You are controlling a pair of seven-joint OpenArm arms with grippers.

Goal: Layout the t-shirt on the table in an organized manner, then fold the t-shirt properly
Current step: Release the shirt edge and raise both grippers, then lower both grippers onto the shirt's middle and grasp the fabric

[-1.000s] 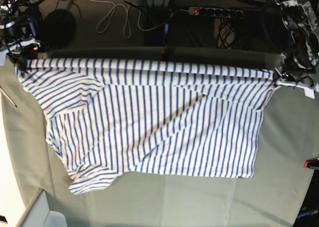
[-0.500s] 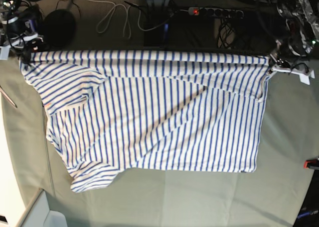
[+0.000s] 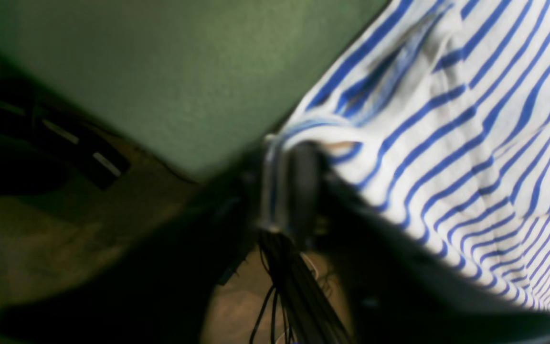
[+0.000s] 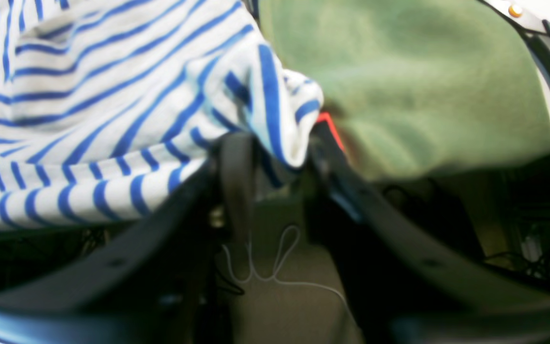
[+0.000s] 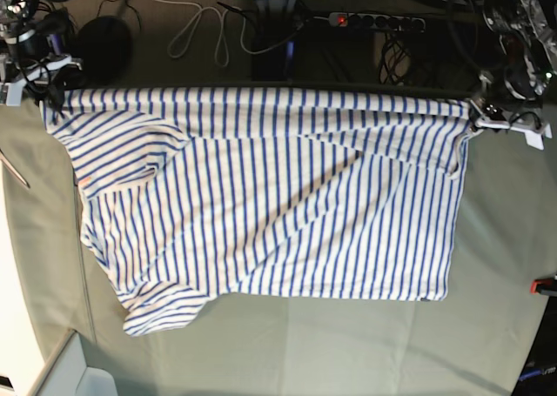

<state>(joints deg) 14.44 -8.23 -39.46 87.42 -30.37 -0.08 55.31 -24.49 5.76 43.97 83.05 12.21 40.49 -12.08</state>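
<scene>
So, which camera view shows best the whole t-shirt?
The base view: the t-shirt is seen whole there, spread on the table. Each wrist view shows only one pinched corner, in the left gripper and the right gripper.

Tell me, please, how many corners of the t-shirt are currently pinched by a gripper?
2. The right gripper pinches the t-shirt at its far corner on the base view's left; the left gripper pinches the opposite far corner.
</scene>
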